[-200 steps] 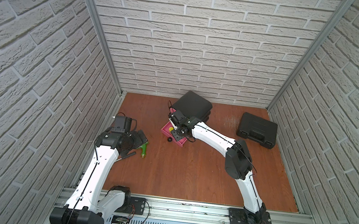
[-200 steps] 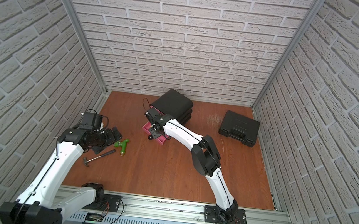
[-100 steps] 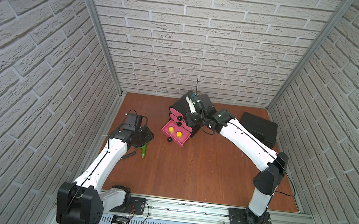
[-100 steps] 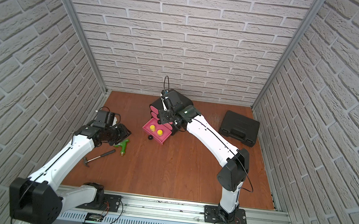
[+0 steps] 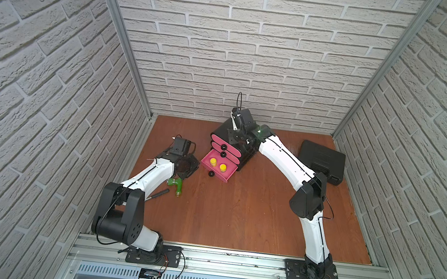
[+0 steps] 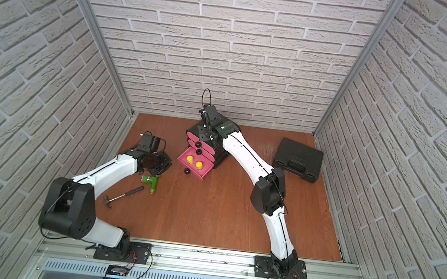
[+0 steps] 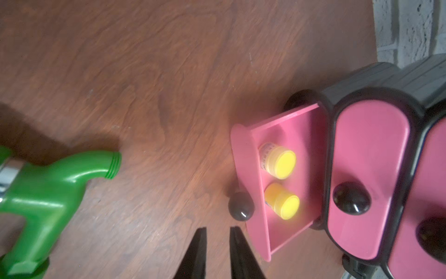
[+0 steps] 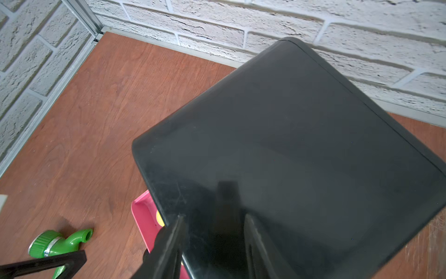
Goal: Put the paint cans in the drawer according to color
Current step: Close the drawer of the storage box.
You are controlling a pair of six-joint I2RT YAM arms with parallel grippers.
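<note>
The cabinet (image 5: 220, 130) stands far and centre on the counter (image 5: 236, 218), turned so its drawers face near-left. Its bottom drawer (image 7: 247, 174) is pulled out, and two yellow cans (image 7: 284, 164) (image 7: 288, 206) stand upright inside it, side by side. The two drawers above are closed. No pink or orange cans show anywhere on the counter, so they are probably already sorted behind those closed fronts, though that cannot be checked.

The left gripper (image 7: 217, 239) hangs just left of the open drawer, pointed at it. Its fingers are drawn almost together with only a slit between them, and they hold nothing. The right gripper (image 8: 214, 232) is over the cabinet's top, near the front edge. Its fingers stand partly apart, with only the glossy black top showing between them. Whether they touch the top I cannot tell.

The step in hand looks like closing the yellow drawer. The next move would be a straight push by the left gripper on the drawer front or its knob (image 7: 240, 209), along the line the drawer slides. The cabinet sits at an angle and looks light, so the right gripper should press down on the top to stop it skidding or turning. The green nozzle (image 5: 176, 184) and hammer (image 6: 123, 196) lie near-left of the push line, and the black case (image 5: 322, 162) lies far right, all clear of it.
</note>
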